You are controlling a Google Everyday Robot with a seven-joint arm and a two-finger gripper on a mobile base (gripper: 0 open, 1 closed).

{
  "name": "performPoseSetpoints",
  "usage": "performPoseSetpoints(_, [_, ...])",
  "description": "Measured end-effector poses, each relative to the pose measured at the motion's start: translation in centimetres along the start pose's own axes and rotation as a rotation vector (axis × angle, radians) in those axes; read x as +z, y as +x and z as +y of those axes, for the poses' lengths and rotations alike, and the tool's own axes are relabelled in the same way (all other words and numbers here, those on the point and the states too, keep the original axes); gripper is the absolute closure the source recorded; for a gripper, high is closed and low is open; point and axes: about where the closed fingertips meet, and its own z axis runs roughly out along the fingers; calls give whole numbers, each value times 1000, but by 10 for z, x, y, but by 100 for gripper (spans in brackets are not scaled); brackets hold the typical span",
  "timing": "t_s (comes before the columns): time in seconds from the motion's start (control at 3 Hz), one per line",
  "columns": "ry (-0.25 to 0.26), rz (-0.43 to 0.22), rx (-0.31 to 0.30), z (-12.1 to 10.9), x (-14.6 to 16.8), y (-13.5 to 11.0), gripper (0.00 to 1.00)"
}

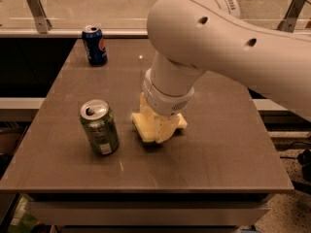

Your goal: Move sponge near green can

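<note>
The pale yellow sponge (141, 124) lies on the brown table (218, 154) just right of the upright green can (99, 128), with a small gap between them. My gripper (163, 129) comes straight down from the big white arm onto the sponge and is opening to let go of it. The wrist hides most of the gripper and the sponge's middle. The sponge's left edge and right corner stick out from under the wrist.
A blue Pepsi can (95, 45) stands at the table's far left corner. A glass rail with metal brackets (36, 8) runs behind the table. The table's front edge is close below the green can.
</note>
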Motion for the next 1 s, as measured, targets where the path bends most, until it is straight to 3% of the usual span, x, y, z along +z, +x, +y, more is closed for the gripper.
performPoseSetpoints(0.67, [0, 0, -2, 0, 0, -1, 12])
performPoseSetpoints(1.0, [0, 1, -3, 0, 0, -1, 0])
